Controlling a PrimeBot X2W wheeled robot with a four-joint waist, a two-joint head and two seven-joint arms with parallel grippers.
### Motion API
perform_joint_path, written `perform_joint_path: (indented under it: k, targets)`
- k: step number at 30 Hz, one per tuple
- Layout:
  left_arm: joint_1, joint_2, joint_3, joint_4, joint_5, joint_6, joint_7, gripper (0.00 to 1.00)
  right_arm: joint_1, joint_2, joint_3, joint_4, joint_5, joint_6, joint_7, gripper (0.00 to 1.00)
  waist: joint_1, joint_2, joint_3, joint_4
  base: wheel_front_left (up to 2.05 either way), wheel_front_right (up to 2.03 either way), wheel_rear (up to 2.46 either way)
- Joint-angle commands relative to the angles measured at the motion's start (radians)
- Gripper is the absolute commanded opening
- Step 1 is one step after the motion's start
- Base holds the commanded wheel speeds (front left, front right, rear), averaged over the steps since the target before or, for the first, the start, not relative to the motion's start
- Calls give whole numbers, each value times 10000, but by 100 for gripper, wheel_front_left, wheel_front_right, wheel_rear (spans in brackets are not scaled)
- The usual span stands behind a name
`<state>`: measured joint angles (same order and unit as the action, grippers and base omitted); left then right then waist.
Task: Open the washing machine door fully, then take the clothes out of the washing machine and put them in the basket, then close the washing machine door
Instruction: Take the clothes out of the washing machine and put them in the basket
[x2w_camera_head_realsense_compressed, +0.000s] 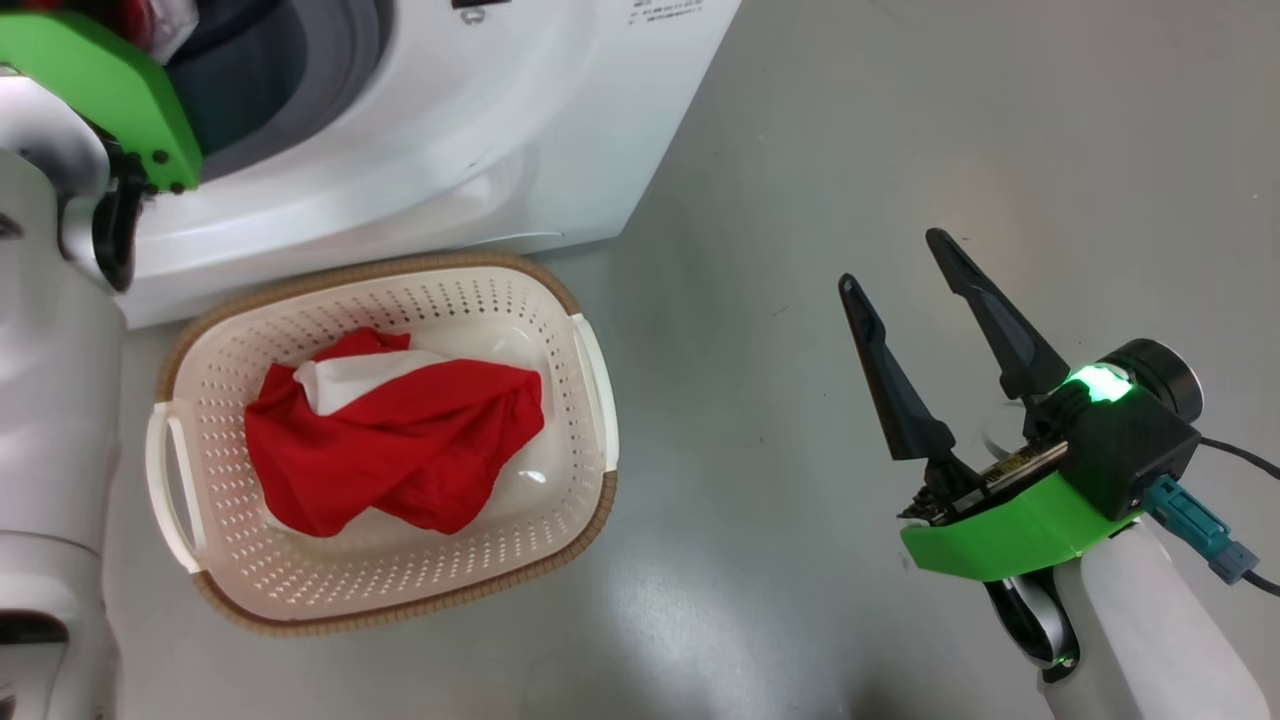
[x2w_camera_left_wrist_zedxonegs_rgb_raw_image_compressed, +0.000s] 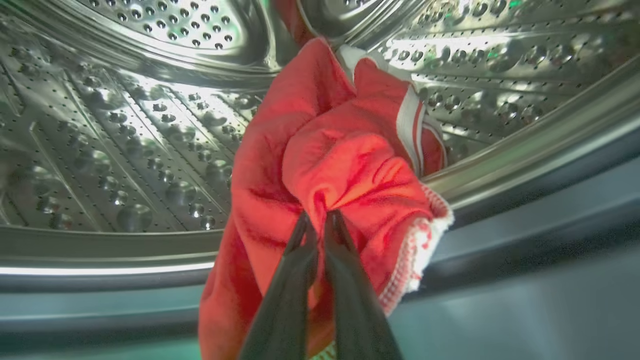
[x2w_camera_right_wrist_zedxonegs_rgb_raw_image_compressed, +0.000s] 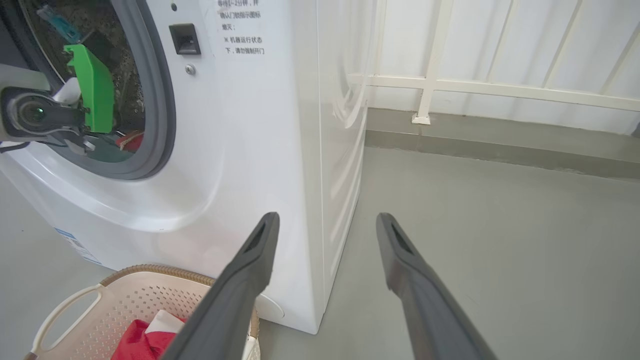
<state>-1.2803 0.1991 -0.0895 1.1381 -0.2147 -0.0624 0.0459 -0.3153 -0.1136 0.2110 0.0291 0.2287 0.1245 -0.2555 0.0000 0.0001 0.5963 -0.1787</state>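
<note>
The clothes (x2w_camera_left_wrist_zedxonegs_rgb_raw_image_compressed: 345, 165) inside the washing machine (x2w_camera_head_realsense_compressed: 450, 150) are a red bundle at the mouth of the drum (x2w_camera_left_wrist_zedxonegs_rgb_raw_image_compressed: 125, 150); my left gripper (x2w_camera_left_wrist_zedxonegs_rgb_raw_image_compressed: 317, 216) pinches one fold tight. Another red piece (x2w_camera_head_realsense_compressed: 400, 450) lies in the basket (x2w_camera_head_realsense_compressed: 385, 272) in front of the machine. My right gripper (x2w_camera_head_realsense_compressed: 893, 260) hangs spread, empty, beside the machine. The thin pinch may slip, or trailing cloth snag the drum lip.

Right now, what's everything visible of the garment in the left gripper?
The garment is bright red soft fabric, bunched and creased, with a white striped band on one side and a white fuzzy-looking hem at the lower right of the left wrist view. The left gripper is shut on a fold at its middle. It shows against the perforated steel drum and covers part of the drum's front lip.
</note>
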Motion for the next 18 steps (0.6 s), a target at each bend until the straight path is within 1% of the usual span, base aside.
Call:
perform_joint_path:
  k: [1, 6, 11, 15, 18]
  targets:
    - [57, 437, 126, -315, -104, -33, -401, 0, -15, 27, 223, -181, 62, 62, -63, 100, 0, -1, -134, 49, 0, 0, 0]
    - [498, 334, 220, -548, -306, -102, -1575, 0, 33, 34, 281, -85, 104, 62, -63, 100, 0, -1, -372, 171, 0, 0, 0]
    - [1084, 274, 230, -816, -486, -300, -2561, 0, 90, 26, 243, -57, 96, 62, -63, 100, 0, -1, -646, 321, 0, 0, 0]
    - [1611, 290, 325, -1324, -616, -376, -2972, 0, 79, 22, 280, -51, 93, 62, -63, 100, 0, -1, -852, 411, 0, 0, 0]
    - [2099, 288, 413, -1989, -609, -325, -3059, 0, 77, 40, 295, -32, 99, 62, -63, 100, 0, -1, -1019, 469, 0, 0, 0]
